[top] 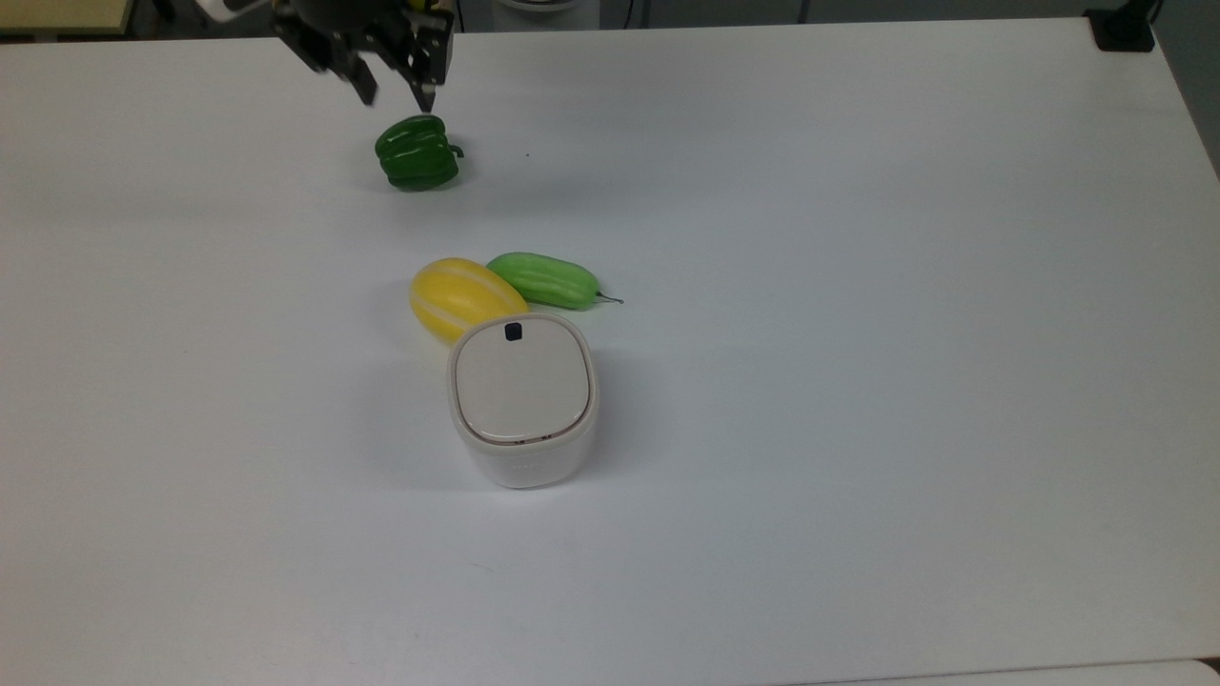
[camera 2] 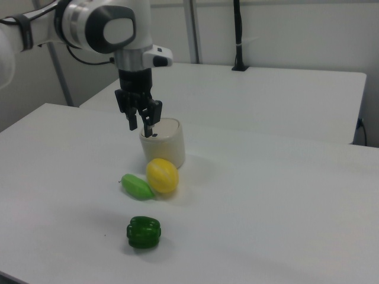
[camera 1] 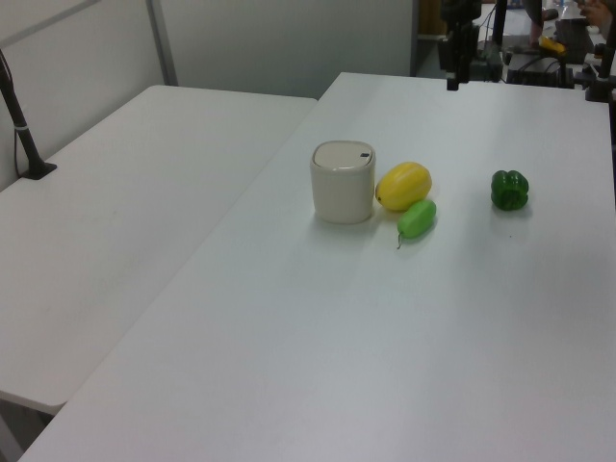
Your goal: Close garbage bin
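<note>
In the top view, the garbage bin (top: 522, 400) sits mid-frame, lid flat; the closing looks done. The gripper (top: 391, 90), upper left, is parted and empty. In the left view, the bin is just right of centre. In the right view, it stands upper-centre behind the gripper.

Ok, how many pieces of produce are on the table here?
3. A yellow melon touching the garbage bin, a light green cucumber beside the melon, and a dark green bell pepper farther off, apart.

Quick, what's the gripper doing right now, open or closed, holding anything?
Gripper: open, fingers spread, holding nothing, up above the green pepper, away from the closed garbage bin.
</note>
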`<act>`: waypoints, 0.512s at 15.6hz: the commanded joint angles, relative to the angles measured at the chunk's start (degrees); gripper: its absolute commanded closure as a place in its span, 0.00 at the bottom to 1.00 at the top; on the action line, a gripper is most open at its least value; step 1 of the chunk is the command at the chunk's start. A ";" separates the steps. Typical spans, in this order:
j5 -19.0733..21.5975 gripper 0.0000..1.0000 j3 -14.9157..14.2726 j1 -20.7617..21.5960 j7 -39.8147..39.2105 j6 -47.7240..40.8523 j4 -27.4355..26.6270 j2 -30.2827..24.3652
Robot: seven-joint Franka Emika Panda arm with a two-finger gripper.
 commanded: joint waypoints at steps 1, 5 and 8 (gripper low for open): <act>-4.14 0.00 0.50 1.33 1.62 0.55 -11.10 -9.77; -6.26 0.00 0.42 2.04 -3.73 -0.59 -14.46 -13.12; -5.64 0.00 -0.46 1.07 -8.48 -0.76 -13.77 -13.48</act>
